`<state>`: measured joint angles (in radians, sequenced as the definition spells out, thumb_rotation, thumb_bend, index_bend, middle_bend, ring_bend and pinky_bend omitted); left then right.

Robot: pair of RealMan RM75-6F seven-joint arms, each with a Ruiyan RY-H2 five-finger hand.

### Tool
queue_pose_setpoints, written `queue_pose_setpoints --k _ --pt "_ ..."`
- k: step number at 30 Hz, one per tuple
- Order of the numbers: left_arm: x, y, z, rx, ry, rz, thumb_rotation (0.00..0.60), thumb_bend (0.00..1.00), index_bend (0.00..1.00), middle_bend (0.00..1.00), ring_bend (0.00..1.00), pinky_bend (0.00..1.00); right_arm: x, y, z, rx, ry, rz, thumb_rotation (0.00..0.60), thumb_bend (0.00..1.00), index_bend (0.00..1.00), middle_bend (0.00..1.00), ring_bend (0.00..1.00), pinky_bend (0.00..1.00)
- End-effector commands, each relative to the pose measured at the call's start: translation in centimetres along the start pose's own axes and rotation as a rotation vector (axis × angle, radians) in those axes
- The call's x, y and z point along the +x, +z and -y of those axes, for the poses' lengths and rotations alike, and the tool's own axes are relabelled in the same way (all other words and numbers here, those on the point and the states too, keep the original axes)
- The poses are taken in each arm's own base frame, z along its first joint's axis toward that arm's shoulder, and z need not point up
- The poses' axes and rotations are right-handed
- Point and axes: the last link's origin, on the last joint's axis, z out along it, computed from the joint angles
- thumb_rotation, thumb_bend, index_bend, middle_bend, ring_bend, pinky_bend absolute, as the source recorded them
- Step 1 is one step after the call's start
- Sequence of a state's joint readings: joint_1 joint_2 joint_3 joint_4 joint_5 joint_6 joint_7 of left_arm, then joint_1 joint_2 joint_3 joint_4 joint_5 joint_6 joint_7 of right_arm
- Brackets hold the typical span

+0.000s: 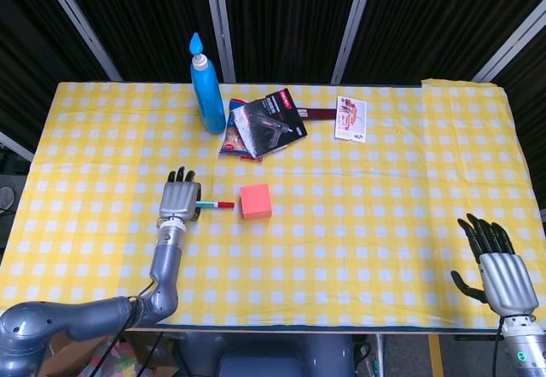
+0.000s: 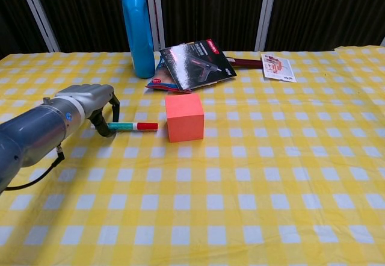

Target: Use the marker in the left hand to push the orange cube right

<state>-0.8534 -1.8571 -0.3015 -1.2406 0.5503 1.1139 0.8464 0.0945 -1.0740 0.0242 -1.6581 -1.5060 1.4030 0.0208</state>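
Note:
The orange cube point(image 1: 255, 200) point(image 2: 184, 117) sits on the yellow checked tablecloth, left of the table's middle. My left hand point(image 1: 177, 201) point(image 2: 90, 100) grips a teal marker with a red cap point(image 1: 215, 205) point(image 2: 133, 126), which points right at the cube. A small gap shows between the red tip and the cube's left face. My right hand point(image 1: 496, 268) rests open at the near right corner, fingers spread, holding nothing.
A tall blue bottle point(image 1: 206, 88) point(image 2: 138, 27) stands at the back left. Beside it lie a black glue-gun package point(image 1: 268, 124) point(image 2: 195, 65) on a booklet and a small white card point(image 1: 351, 118) point(image 2: 277, 67). The tablecloth point(image 1: 384, 198) covers the whole table.

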Motion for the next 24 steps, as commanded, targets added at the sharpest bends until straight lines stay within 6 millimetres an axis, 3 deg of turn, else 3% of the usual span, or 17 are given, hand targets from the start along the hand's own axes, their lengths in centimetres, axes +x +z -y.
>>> queue_pose_setpoints --k 1,10,24 --pt "0.1 0.0 0.0 0.001 -0.006 0.002 0.600 0.46 0.58 0.13 0.00 0.09 0.0 0.0 0.0 -0.001 0.001 0.001 0.600 0.38 0.00 0.00 0.00 0.00" --pt "0.3 0.3 -2.6 -0.033 -0.019 0.001 0.600 0.46 0.58 0.13 0.00 0.09 0.1 0.0 -0.1 -0.006 0.013 0.004 0.600 0.38 0.00 0.00 0.00 0.00" --pt "0.5 0.7 -8.8 -0.093 -0.031 -0.006 0.600 0.46 0.58 0.13 0.00 0.09 0.2 0.0 -0.2 -0.007 0.022 0.006 0.600 0.38 0.00 0.00 0.00 0.00"
